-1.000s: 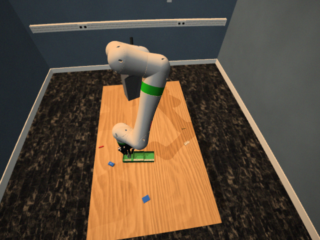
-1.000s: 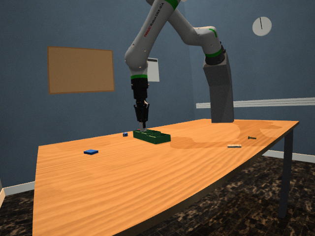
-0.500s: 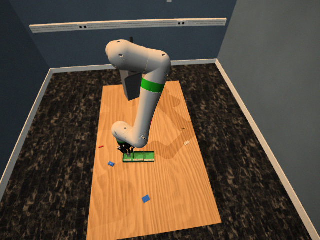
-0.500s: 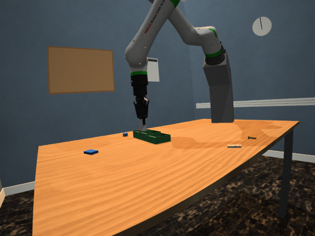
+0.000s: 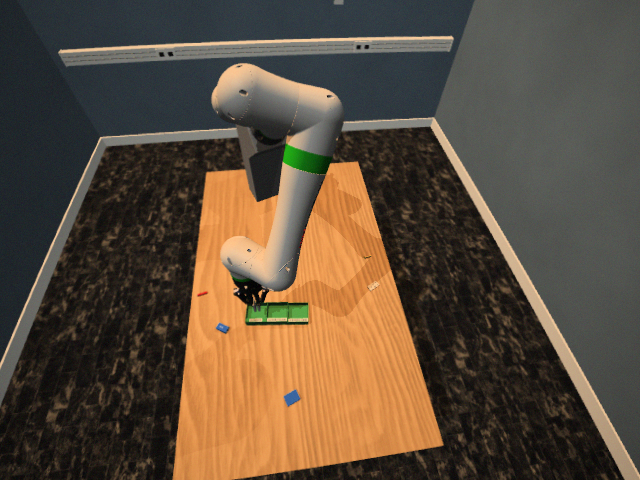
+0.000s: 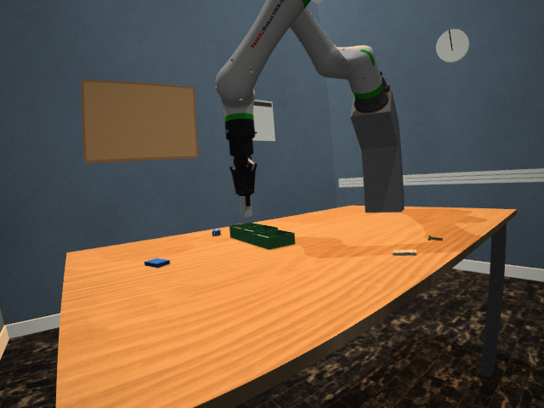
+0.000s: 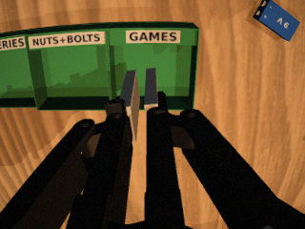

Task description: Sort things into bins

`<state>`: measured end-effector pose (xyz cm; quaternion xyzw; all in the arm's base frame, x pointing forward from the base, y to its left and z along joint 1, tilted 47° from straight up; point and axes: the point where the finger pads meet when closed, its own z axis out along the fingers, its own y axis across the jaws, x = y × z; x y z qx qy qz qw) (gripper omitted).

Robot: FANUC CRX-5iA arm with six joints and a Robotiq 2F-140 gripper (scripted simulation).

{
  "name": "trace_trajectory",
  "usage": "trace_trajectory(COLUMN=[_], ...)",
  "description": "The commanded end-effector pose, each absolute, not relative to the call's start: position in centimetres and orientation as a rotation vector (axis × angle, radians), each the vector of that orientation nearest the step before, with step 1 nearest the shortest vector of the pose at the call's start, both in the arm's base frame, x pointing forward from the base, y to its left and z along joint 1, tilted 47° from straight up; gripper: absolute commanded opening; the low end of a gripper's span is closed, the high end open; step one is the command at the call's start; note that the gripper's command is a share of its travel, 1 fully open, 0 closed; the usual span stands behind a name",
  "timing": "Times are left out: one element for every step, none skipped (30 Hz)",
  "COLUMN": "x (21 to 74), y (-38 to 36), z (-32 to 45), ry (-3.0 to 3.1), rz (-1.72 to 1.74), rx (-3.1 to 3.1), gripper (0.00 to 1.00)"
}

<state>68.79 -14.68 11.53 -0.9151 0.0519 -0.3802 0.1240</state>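
3 grn bins (image 5: 298, 311) (image 6: 265, 240) (image 7: 71, 64) joined; fingers (image 5: 256, 307) (image 6: 246, 212) abv GAMES bin (image 5: 263, 313) (image 6: 235, 231) (image 7: 177, 62).

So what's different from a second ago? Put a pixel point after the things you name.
The black two-finger gripper (image 5: 256, 306) (image 6: 246, 214) (image 7: 143, 84) has risen slightly above the green three-compartment bin block (image 5: 277, 323) (image 6: 263, 240) (image 7: 194, 72). No grab or release shows. Unmoved: the bin block, blue 9V battery (image 5: 222, 328) (image 6: 216, 232) (image 7: 278, 21), flat blue square (image 5: 292, 397) (image 6: 157, 262).
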Motion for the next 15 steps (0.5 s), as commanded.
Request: trace_trajectory(x=[68.8,68.8,68.8,68.9,68.9,68.9,69.0,69.0,69.1,69.1,69.1,69.2,69.2,69.2,69.3], y=[-14.7,-14.2,-13.8,-13.3,-12.8,-12.4,-11.9,-11.4,-11.0,-10.5,-10.0,-9.5,-9.1,-8.6,-8.1], z=[11.6,11.8,11.9,12.1,12.3,12.4,12.6,12.8,12.9,13.1,13.3,13.4,13.6,13.8,13.9], ry=[0.152,0.152,0.152,0.152,0.152,0.152,0.152,0.152,0.152,0.152,0.152,0.152,0.152,0.152,0.152], rz=[-1.109,-1.109,-1.109,-1.109,-1.109,-1.109,-1.109,-1.109,-1.109,-1.109,-1.109,-1.109,-1.109,-1.109,-1.109], rx=[-2.668,-2.668,-2.668,-2.668,-2.668,-2.668,-2.668,-2.668,-2.668,-2.668,-2.668,-2.668,-2.668,-2.668,-2.668], gripper=[0.15,0.15,0.15,0.15,0.15,0.15,0.15,0.15,0.15,0.15,0.15,0.15,0.15,0.15,0.15])
